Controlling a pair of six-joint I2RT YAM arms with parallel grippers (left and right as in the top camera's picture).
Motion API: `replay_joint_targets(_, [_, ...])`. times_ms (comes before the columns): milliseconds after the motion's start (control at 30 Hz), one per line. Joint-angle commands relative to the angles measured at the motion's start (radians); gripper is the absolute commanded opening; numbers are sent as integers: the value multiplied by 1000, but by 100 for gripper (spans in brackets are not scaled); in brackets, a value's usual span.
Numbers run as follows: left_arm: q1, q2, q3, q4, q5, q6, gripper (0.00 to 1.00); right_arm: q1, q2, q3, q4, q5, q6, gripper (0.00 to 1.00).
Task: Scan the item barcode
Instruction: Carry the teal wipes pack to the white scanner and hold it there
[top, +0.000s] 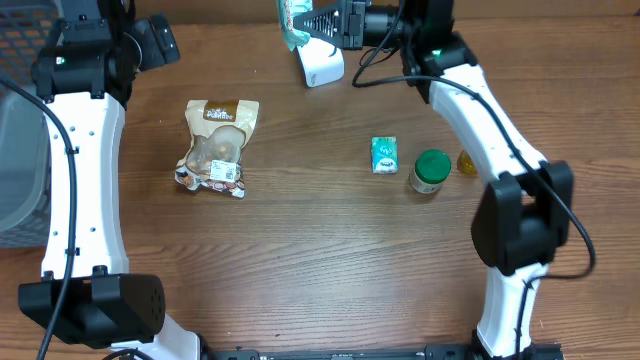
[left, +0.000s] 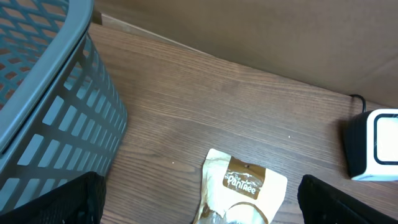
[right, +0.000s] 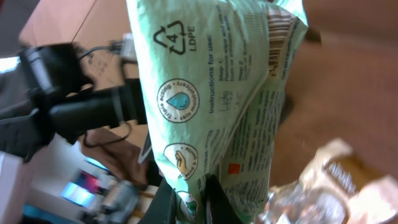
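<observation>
The right gripper (right: 189, 198) is up at the far side of the table (top: 320, 250), and it is squeezed tight on a green packet (right: 217, 93). The two fingers (right: 163, 202) pinch the packet at its bottom edge. The packet is off the table, up in the air. It hangs just above and to the left of the white scanner (top: 320, 66), which sits on the table at the far edge. In the right wrist view, the packet fills most of the picture. You can see a recycling sign and small writing on it, and some thin stripes like a barcode near the top corner. The left gripper (left: 199, 186) is wide open and has nothing in it. It hangs over the far left part of the table, beside a gray basket (left: 56, 99). A brown and white snack bag (top: 215, 145) lies flat on the table between the basket and the scanner, a bit nearer the front. On the right side of the table there is a little green box (top: 384, 155). Just beside it stands a jar with a green lid (top: 430, 170). A small yellow thing (top: 466, 160) is right next to the jar, but it is too small to tell what it is.
</observation>
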Motion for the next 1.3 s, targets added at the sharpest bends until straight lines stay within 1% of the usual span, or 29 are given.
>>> replay_joint_targets(0, [5, 3, 9, 1, -10, -13, 100, -19, 106, 16, 16, -6, 162, 3])
replay_joint_targets(233, [5, 3, 9, 1, -10, -14, 99, -39, 233, 16, 27, 118, 162, 3])
replay_joint_targets(567, [5, 3, 9, 1, -10, -14, 100, -47, 352, 16, 74, 244, 163, 3])
replay_joint_targets(700, [4, 3, 9, 1, -10, -14, 100, -47, 393, 16, 131, 244, 163, 3])
replay_joint_targets(900, [5, 3, 9, 1, -10, -14, 100, -47, 406, 16, 211, 209, 163, 3])
replay_joint_targets(1033, [5, 3, 9, 1, -10, -14, 100, -47, 406, 16, 183, 211, 185, 4])
replay_joint_targets(1167, [5, 3, 9, 1, -10, -14, 99, -47, 407, 16, 51, 293, 180, 4])
replay_joint_targets(1267, [5, 3, 9, 1, -10, -14, 99, -48, 406, 16, 22, 311, 182, 4])
